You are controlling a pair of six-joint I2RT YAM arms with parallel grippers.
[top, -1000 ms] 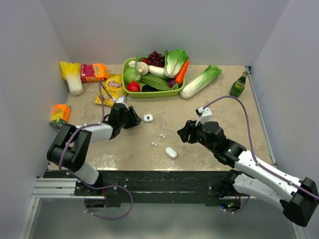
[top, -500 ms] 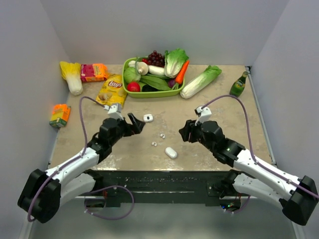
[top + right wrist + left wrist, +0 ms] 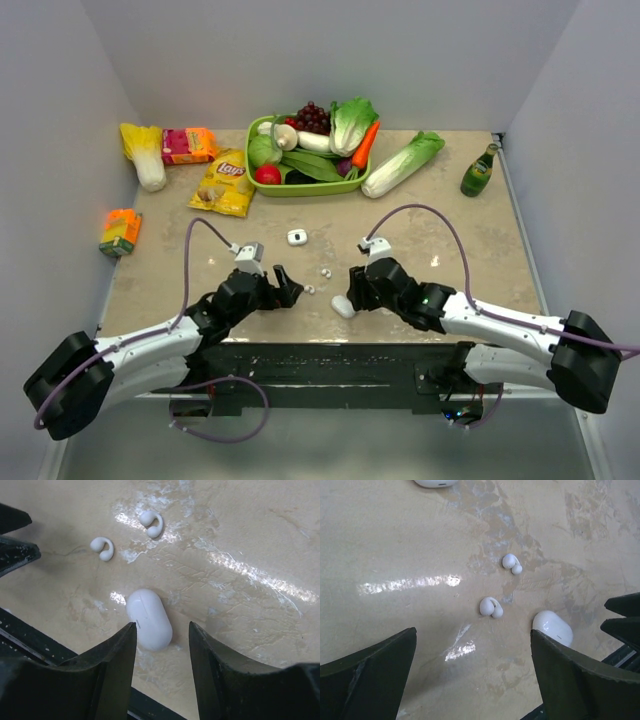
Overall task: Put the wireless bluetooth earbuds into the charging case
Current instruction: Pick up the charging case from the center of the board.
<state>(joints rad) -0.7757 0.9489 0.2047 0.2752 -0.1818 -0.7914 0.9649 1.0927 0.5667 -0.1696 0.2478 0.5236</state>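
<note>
Two earbuds (image 3: 491, 607) lie loose mid-frame on the bench (image 3: 395, 540) beside the closed white case (image 3: 148, 619), so the left gripper (image 3: 472, 631), fingers wide apart, should drop squarely over the nearer bud while the right gripper's (image 3: 162, 625) half-parted fingers, held above the case, steady it.

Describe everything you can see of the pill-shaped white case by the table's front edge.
The pill-shaped white case is a smooth, glossy capsule, plastic by its look, with a tiny dark mark on its side and no open lid showing. It lies flat on the table near the front edge. The right gripper, jaws partly open, hovers just above it. Two earbuds lie apart from it, farther in.
</note>
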